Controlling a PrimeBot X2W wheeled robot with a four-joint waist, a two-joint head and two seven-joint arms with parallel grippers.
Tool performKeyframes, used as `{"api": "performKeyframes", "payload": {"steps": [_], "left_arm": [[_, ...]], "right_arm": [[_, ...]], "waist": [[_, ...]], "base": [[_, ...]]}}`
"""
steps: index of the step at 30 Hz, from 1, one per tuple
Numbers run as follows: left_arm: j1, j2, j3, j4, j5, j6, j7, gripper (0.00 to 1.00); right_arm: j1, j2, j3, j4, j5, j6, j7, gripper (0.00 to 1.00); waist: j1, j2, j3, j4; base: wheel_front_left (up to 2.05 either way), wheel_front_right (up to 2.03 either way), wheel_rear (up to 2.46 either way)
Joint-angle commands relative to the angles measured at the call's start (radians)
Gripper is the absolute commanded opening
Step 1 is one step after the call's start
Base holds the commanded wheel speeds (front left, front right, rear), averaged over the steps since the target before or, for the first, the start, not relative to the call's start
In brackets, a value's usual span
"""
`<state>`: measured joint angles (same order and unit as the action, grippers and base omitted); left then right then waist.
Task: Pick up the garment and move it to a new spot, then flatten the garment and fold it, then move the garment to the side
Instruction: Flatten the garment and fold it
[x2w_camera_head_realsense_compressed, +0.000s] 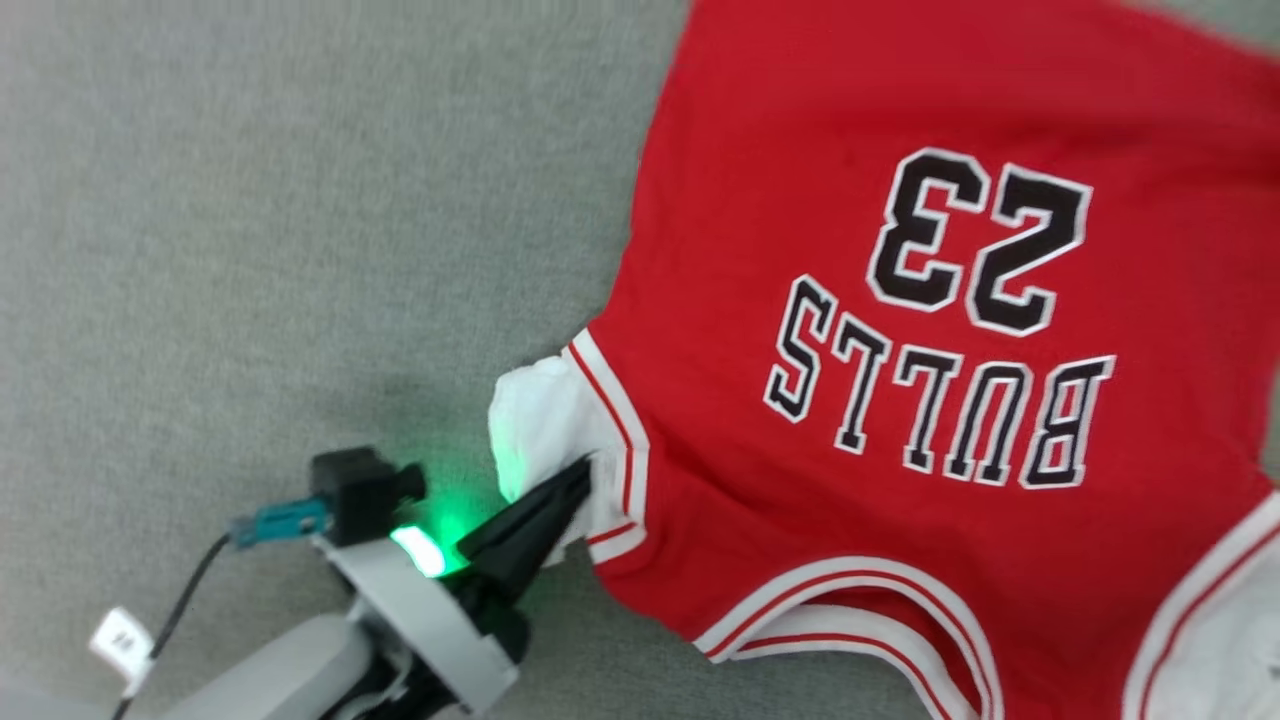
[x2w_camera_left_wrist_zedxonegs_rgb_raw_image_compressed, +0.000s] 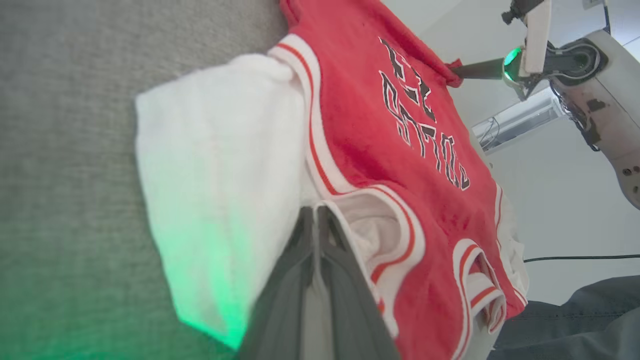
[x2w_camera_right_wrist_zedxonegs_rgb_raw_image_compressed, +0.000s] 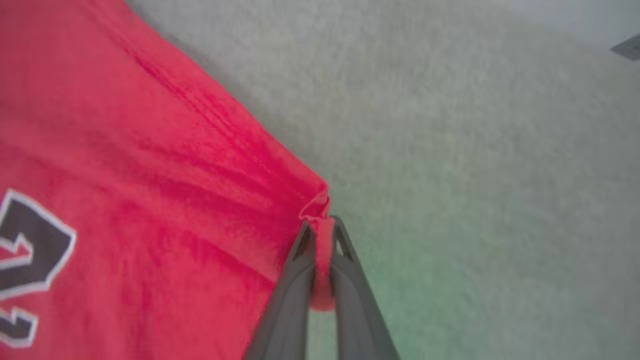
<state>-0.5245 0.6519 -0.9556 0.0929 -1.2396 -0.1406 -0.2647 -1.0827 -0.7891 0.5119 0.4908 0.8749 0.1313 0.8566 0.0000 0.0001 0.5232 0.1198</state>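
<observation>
The grey table (x2w_camera_head_realsense_compressed: 250, 200) takes up the whole left half of the head view, a wide bare stretch running to the top and left edges. In the right wrist view bare table also spreads to the right of and above the cloth.

The garment (x2w_camera_head_realsense_compressed: 900, 450) lies chest up on the right half of the table, neck opening toward the robot, so its black lettering (x2w_camera_head_realsense_compressed: 940, 410) reads upside down. Its red body runs past the top and right edges of the head view, and the neck trim is cut by the bottom edge. Its left side edge slants down from the top toward the armhole, with open table just beside it.

The white sleeve (x2w_camera_head_realsense_compressed: 535, 420) sticks out leftward from the striped armhole trim (x2w_camera_head_realsense_compressed: 610, 400), bunched and lit green.

The left hand (x2w_camera_head_realsense_compressed: 580, 475) comes in from the lower left, its fingers closed together on the cloth where sleeve meets trim; the left wrist view shows white fabric pinched between them (x2w_camera_left_wrist_zedxonegs_rgb_raw_image_compressed: 315, 215).

The right hand (x2w_camera_right_wrist_zedxonegs_rgb_raw_image_compressed: 320, 227) is clamped on a red corner of the hem (x2w_camera_right_wrist_zedxonegs_rgb_raw_image_compressed: 315, 205), a fold of cloth squeezed between its fingers. The left wrist view shows it at the garment's far end (x2w_camera_left_wrist_zedxonegs_rgb_raw_image_compressed: 457, 70), well apart from the left hand.
</observation>
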Motion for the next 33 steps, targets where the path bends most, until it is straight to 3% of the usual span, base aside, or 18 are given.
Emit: {"api": "performKeyframes", "payload": {"steps": [1,4,7,11,15,21,28,29,30,31,33], "left_arm": [[0.028,0.039,0.025,0.047,0.005,0.018,0.002,0.00],[0.064,0.050,0.051,0.028,0.021,0.015,0.001,0.00],[0.090,0.060,0.075,0.023,0.037,0.012,0.001,0.00],[0.122,0.061,0.109,0.021,0.055,0.016,0.001,0.00],[0.139,0.063,0.126,0.025,0.072,0.023,0.001,0.00],[0.179,0.052,0.165,0.025,0.094,0.035,0.001,0.00],[0.214,0.057,0.181,0.028,0.102,0.041,0.001,0.00],[0.216,0.058,0.182,0.027,0.102,0.041,0.001,0.00],[0.219,0.060,0.183,0.025,0.102,0.042,0.001,0.00],[0.222,0.062,0.184,0.023,0.100,0.042,0.001,0.00],[0.225,0.065,0.189,0.018,0.096,0.043,0.001,0.00]], "right_arm": [[0.068,-0.033,0.014,-0.054,0.034,-0.001,0.015,0.00],[0.215,-0.140,0.012,-0.201,0.114,-0.001,0.028,0.00],[0.375,-0.205,0.000,-0.330,0.174,-0.001,0.015,0.00],[0.606,-0.246,-0.022,-0.470,0.248,-0.001,-0.010,0.00],[0.767,-0.273,-0.016,-0.568,0.233,-0.001,-0.026,0.00],[1.008,-0.224,-0.010,-0.676,0.188,-0.001,-0.045,0.00],[1.069,-0.107,-0.078,-0.689,0.066,-0.001,-0.080,0.00],[1.068,-0.095,-0.096,-0.687,0.050,-0.001,-0.087,0.37],[1.068,-0.084,-0.117,-0.690,0.034,-0.001,-0.093,0.82],[1.070,-0.072,-0.141,-0.690,0.023,-0.001,-0.097,1.00],[1.077,-0.056,-0.191,-0.713,0.011,-0.001,-0.090,1.00]], "waist": [[0.0000,-0.0001,-0.079,-0.059],[0.0000,-0.0001,-0.105,-0.083],[0.0000,-0.0001,-0.130,-0.105],[0.0000,-0.0001,-0.147,-0.127],[0.0000,-0.0001,-0.156,-0.136],[0.0000,-0.0001,-0.173,-0.151],[0.0000,-0.0001,-0.193,-0.170],[0.0000,-0.0001,-0.195,-0.173],[0.0000,-0.0001,-0.197,-0.176],[0.0000,-0.0001,-0.198,-0.179],[0.0000,-0.0001,-0.200,-0.184]], "base": [[0.00,0.00,0.00],[0.00,0.00,0.00],[0.00,0.00,0.00],[0.00,0.00,0.00],[0.00,0.00,0.00],[0.00,0.00,0.00],[0.00,0.00,0.00],[0.00,0.00,0.00],[0.00,0.00,0.00],[0.00,0.00,0.00],[0.00,0.00,0.00]]}}
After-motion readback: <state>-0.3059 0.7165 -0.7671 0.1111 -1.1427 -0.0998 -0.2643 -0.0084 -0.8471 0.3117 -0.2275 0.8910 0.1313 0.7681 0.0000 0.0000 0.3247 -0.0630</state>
